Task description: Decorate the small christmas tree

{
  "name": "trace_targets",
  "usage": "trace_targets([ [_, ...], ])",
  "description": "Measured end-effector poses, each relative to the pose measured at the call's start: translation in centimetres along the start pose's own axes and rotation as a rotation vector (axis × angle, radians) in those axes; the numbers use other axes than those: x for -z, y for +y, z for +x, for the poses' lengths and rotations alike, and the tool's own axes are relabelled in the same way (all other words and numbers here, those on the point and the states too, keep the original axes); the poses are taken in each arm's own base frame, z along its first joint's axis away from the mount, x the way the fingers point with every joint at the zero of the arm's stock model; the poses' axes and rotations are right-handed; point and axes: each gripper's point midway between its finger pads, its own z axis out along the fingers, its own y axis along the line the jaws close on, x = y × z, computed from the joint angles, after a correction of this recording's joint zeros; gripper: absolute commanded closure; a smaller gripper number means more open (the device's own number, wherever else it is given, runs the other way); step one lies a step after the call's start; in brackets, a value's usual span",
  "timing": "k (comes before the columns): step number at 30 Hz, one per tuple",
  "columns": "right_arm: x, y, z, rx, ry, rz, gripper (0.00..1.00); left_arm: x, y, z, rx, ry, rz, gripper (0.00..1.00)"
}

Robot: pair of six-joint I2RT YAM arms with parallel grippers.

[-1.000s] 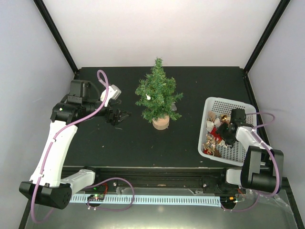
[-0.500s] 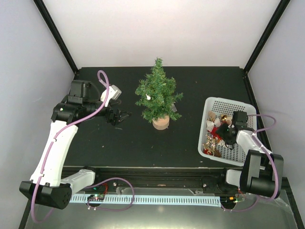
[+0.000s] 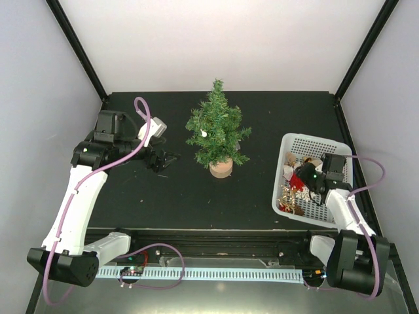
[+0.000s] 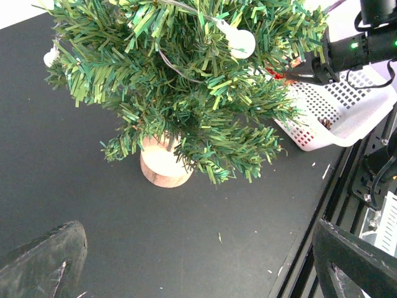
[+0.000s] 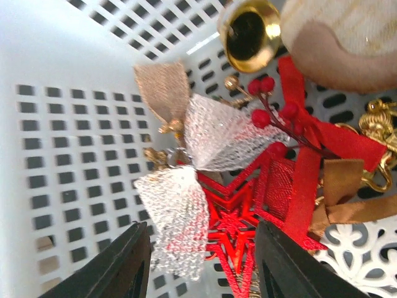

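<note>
The small christmas tree [image 3: 216, 133] stands on its wood disc base [image 3: 220, 169] at mid table, with white bulbs [image 4: 240, 43] on a wire in its branches. To the tree's left, my left gripper [image 3: 163, 159] is open and holds nothing; in the left wrist view the tree [image 4: 186, 81] fills the top. My right gripper [image 3: 303, 178] reaches down into the white basket [image 3: 298, 139]. It is open [image 5: 201, 267], with a silver mesh bow [image 5: 186, 205] and a red star ornament [image 5: 248, 217] between its fingers [image 5: 127, 261].
The basket also holds a gold bell [image 5: 248, 28], a red ribbon [image 5: 310, 161], red berries [image 5: 267, 99], gold trinkets [image 5: 381, 130] and a pale wooden piece [image 5: 335, 37]. Black posts stand at the table's back corners. A rail runs along the near edge [image 3: 216, 239].
The right arm's elbow has swung down toward the near edge, and its gripper has risen slightly over the ornaments in the basket. The left arm and the tree have not moved.
</note>
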Motion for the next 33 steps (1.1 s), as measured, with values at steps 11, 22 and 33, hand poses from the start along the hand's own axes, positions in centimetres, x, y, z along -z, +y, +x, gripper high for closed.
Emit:
trace_targets([
  [11,-1.1,-1.1,0.4,-0.010,0.039,0.049,0.62,0.0,0.1,0.0,-0.003,-0.002,-0.002,0.01],
  [22,-2.7,-2.6,0.6,-0.043,0.099,0.131,0.63,-0.4,0.4,0.6,0.006,0.009,-0.008,0.01],
  [33,-3.4,-2.9,-0.7,-0.073,0.077,0.156,0.64,-0.5,0.5,0.5,0.004,0.007,-0.009,0.01],
])
